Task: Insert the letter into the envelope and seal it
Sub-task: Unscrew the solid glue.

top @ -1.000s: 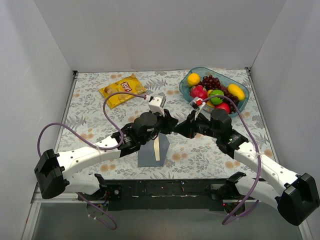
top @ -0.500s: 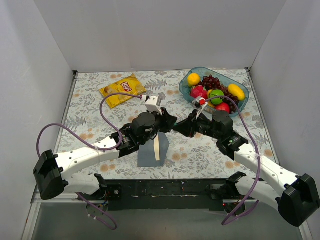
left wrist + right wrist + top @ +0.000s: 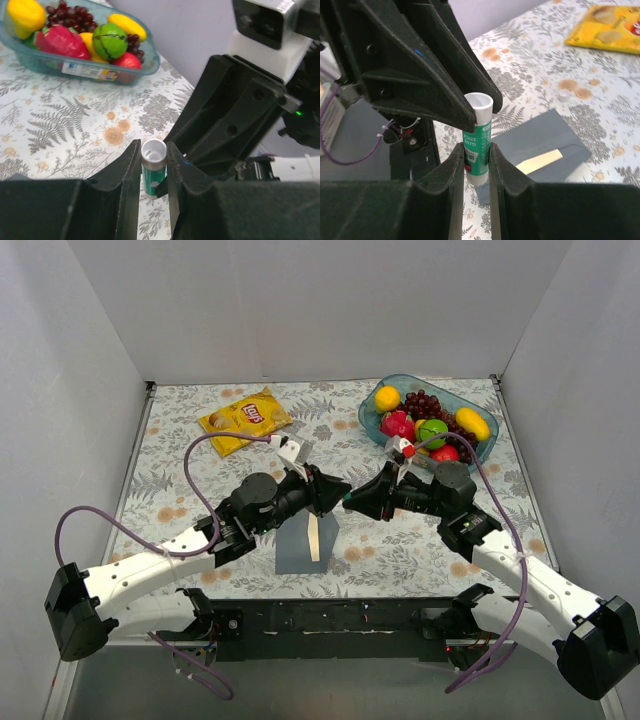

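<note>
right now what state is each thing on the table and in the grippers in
glue stick: clamped between both grippers, off the table
left gripper: shut on glue stick
right gripper: shut on glue stick
envelope: flat on the table, flap not sealed
letter: inside the envelope, one strip showing
crisp bag: lying flat, closed
fruit bowl: upright, full of fruit

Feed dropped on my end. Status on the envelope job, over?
Left gripper and right gripper both clamped on glue stick. Letter edge showing in envelope. Nothing lying on envelope.
</note>
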Robot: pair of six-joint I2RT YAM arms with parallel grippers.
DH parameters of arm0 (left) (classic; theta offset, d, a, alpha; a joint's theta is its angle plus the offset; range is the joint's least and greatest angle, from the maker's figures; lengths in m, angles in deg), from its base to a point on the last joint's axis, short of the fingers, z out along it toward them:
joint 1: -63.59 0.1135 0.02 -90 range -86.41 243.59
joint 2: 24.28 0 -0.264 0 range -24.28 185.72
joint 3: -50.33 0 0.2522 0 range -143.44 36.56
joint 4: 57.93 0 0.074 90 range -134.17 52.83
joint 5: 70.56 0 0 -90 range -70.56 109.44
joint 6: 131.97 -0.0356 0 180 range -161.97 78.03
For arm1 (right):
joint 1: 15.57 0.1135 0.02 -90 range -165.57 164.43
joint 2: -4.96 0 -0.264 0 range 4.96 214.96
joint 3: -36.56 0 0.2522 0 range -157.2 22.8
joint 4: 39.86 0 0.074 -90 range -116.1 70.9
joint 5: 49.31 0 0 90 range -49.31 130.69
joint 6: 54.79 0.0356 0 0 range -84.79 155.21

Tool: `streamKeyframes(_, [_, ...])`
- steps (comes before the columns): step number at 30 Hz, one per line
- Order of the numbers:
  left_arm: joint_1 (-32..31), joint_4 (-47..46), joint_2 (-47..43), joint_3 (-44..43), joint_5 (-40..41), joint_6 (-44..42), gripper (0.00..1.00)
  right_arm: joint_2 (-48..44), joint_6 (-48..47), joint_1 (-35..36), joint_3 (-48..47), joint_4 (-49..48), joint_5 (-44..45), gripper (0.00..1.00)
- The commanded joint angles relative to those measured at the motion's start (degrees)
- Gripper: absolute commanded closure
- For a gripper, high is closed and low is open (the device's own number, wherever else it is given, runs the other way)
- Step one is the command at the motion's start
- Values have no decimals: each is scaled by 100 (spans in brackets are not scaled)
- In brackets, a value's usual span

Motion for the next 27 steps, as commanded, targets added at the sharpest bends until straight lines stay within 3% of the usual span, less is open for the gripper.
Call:
streamKeyframes(1, [191,-302,-507,271,-1570,-629,100,-183,-152,-59,-53,-1010,-1405,99])
streamKeyframes(5, [252,-277,-632,254,-2407,-885,91,-219,-99,-68,-87,-1265,-2029,99])
streamKeyframes(8, [279,-162,-623,201,-2400,-921,64,-210,-73,-77,-149,-1248,-2189,99])
streamKeyframes(9, [287,-153,-632,201,-2347,-920,34,-210,-82,-77,-167,-1222,-2049,99])
streamKeyframes(12, [296,-223,-693,218,-1987,-850,19,-193,-213,-77,-211,-845,-1480,99])
streamKeyframes(13, [305,-224,-711,192,-1847,-807,8,-175,-309,-77,-298,-696,-1268,99])
streamKeyframes(16, [305,-171,-737,122,-934,-613,7,-43,-468,-77,-543,25,-520,99])
streamKeyframes(17, [305,-101,-711,8,-226,-491,7,27,-486,-77,-580,218,-414,99])
streamKeyframes(21, [305,653,-351,-509,719,-498,16,133,-469,-68,-676,369,-53,99])
streamKeyframes(27, [261,866,36,-748,607,-560,27,194,-460,-68,-694,448,96,99])
